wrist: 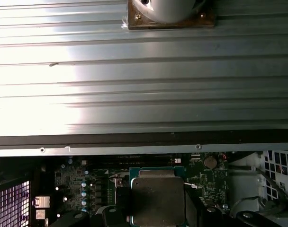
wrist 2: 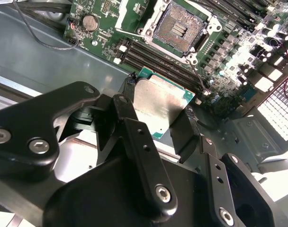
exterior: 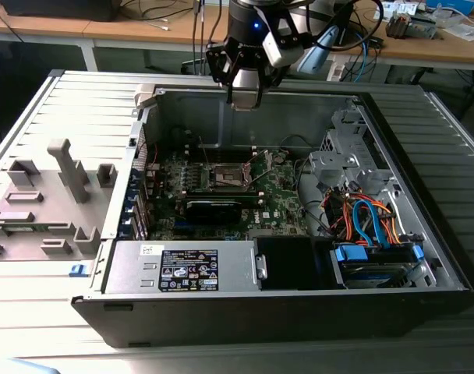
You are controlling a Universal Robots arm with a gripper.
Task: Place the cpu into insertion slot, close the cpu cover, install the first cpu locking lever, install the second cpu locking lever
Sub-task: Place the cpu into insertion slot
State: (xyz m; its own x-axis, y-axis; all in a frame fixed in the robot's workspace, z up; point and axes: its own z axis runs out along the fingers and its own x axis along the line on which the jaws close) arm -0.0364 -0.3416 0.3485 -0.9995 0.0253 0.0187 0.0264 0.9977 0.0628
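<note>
While the end effector [exterior: 245, 101] grips the cpu [wrist 2: 163, 106] by two edges, above the insertion slot [wrist 2: 181, 28] | slot lies open | you should hold it level and match its corners to the slot.

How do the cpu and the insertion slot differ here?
The cpu is gripped in the claw; the insertion slot sits on the motherboard, uncovered and empty. The cpu shows a silver-grey top with green edging; the insertion slot has a dark centre and a shiny rim. Both are square.
</note>
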